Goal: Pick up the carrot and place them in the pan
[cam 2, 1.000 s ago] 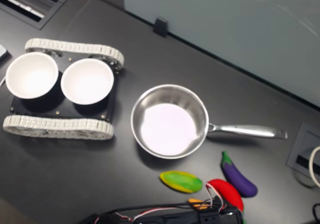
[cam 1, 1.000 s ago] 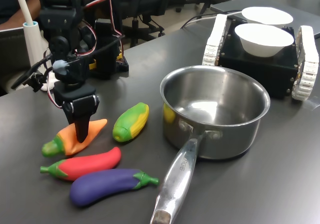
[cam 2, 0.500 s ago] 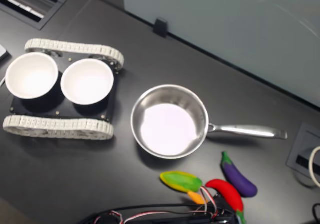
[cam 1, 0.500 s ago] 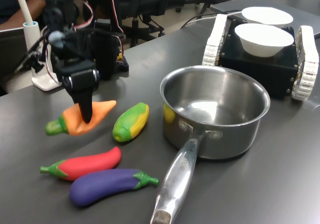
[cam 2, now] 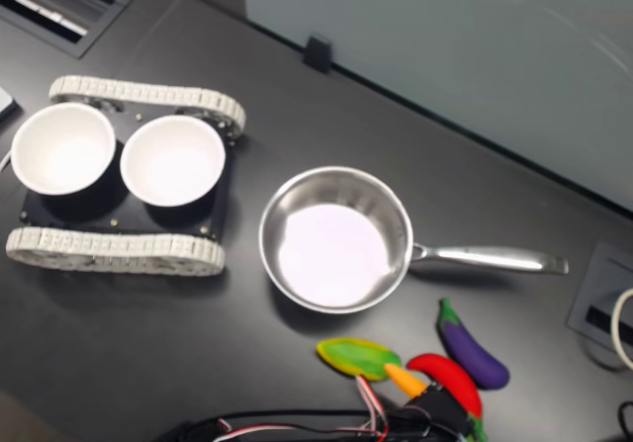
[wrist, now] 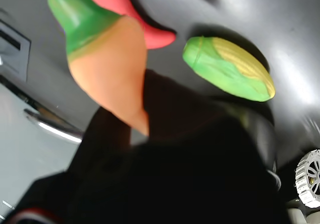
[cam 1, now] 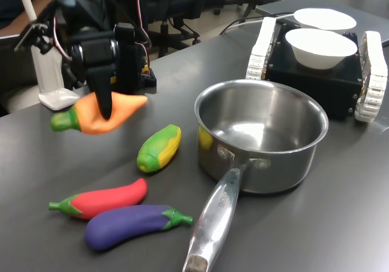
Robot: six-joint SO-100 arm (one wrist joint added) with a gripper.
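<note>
Since a second ago the carrot (cam 1: 97,117) has left the table (cam 1: 36,162): it then lay under the gripper (cam 1: 105,104) beside the chilli (cam 1: 100,199), and half a second ago it hung lower and nearer the corn (cam 1: 159,148). Now it is held clear of the surface, higher in the first exterior view, with the arm risen too. The pan (cam 1: 261,135), corn, chilli and aubergine (cam 1: 130,223) have not shifted.

The fingers are clamped on the carrot about its middle; the dark finger (cam 1: 104,98) crosses its orange body in the first exterior view, and in the wrist view the carrot (wrist: 107,68) sticks out past the black finger (wrist: 180,134).

Its long axis lies nearly level, slightly tilted: the green stem end points to the first exterior view's left, and the paler tip points right, toward the pan, a little raised. In the second exterior view only its orange tip (cam 2: 404,380) shows, between corn (cam 2: 358,357) and chilli (cam 2: 447,383), pointing toward the pan (cam 2: 336,239)
</note>
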